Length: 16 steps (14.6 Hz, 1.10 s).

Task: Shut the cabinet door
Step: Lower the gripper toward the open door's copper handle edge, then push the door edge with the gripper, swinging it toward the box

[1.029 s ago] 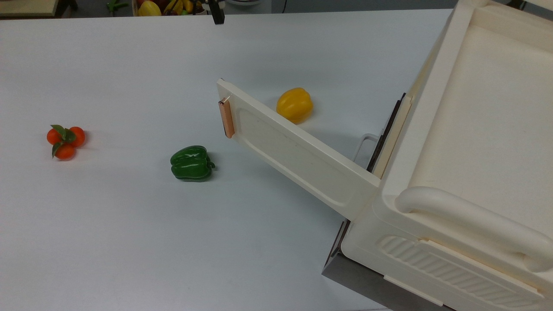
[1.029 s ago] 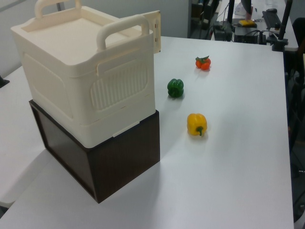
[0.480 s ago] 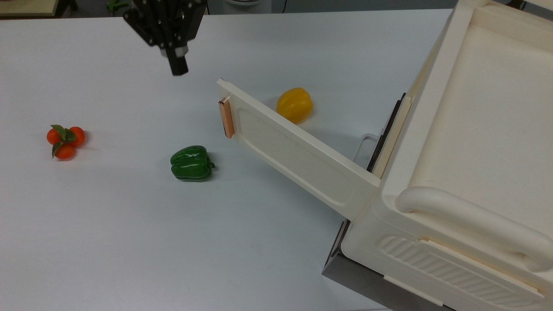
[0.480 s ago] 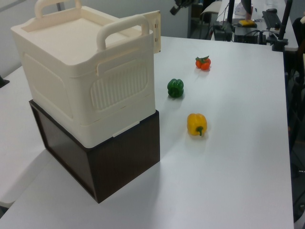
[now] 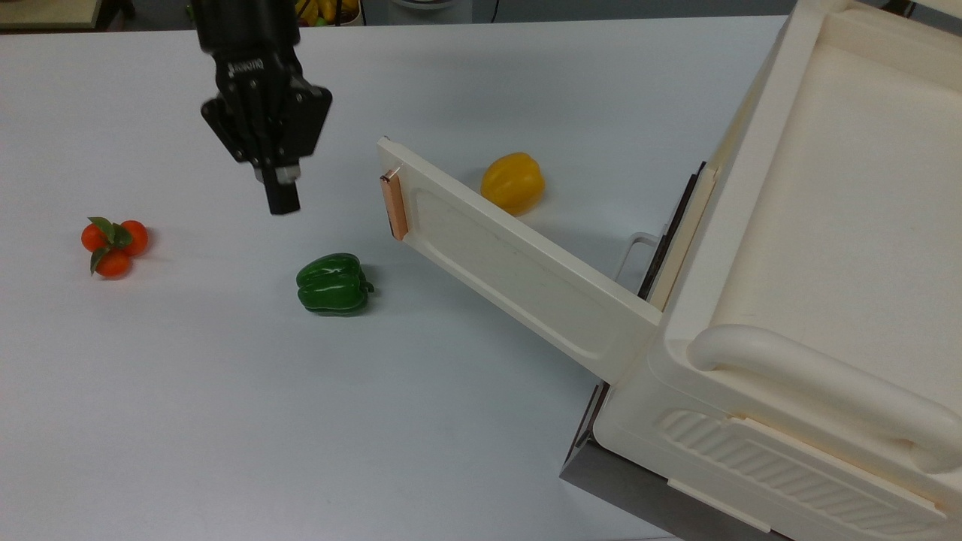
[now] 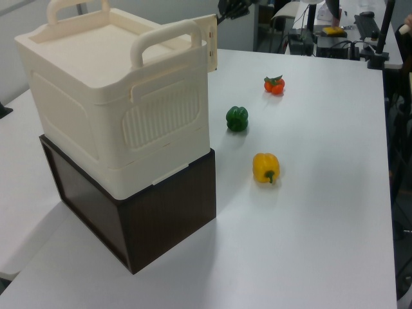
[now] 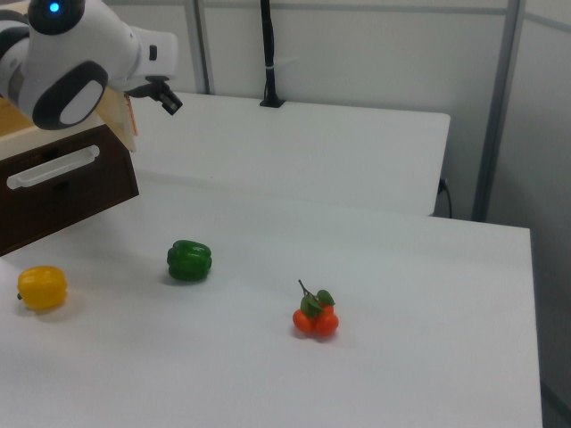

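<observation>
Door: the cabinet door (image 5: 518, 270) is standing wide open, mid-frame in the top view, hinged to the cabinet (image 5: 827, 248) at right.
Gripper: the gripper (image 5: 283, 197) is hovering upper left, fingers seeming closed, holding nothing.
Handling: likely light, stiff plastic; pushing near the copper handle (image 5: 394, 204) looks best.

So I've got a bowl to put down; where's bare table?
The table is bare this side of the green pepper and the tomato cluster in the top view. It is crowded around the open cabinet door, with the yellow pepper behind it.
</observation>
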Tool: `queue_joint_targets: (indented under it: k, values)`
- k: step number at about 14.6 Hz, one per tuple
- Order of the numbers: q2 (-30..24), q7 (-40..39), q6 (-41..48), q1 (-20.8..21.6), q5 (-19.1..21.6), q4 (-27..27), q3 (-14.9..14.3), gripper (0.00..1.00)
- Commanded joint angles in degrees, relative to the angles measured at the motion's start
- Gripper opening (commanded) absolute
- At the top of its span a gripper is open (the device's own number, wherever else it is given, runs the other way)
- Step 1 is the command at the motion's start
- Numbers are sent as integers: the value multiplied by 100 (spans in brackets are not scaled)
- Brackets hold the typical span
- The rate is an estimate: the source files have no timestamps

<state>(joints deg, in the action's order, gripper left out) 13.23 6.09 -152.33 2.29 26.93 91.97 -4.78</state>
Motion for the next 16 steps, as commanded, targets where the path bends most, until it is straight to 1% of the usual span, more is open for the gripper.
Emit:
queue_joint_targets:
  k: [1,4,7,9,12,14,16]
  values:
    - [207,103,-200,175,129,-153,12,0]
    - [189,77,-183,184,120,-135,82,0]
    - [102,68,-69,184,111,-74,248,0]
    - [40,42,491,184,102,-65,249,0]
    - [-22,33,922,193,94,-65,258,0]
    - [-109,24,1213,201,76,-65,310,0]
    - [-127,24,1477,202,58,-65,424,0]
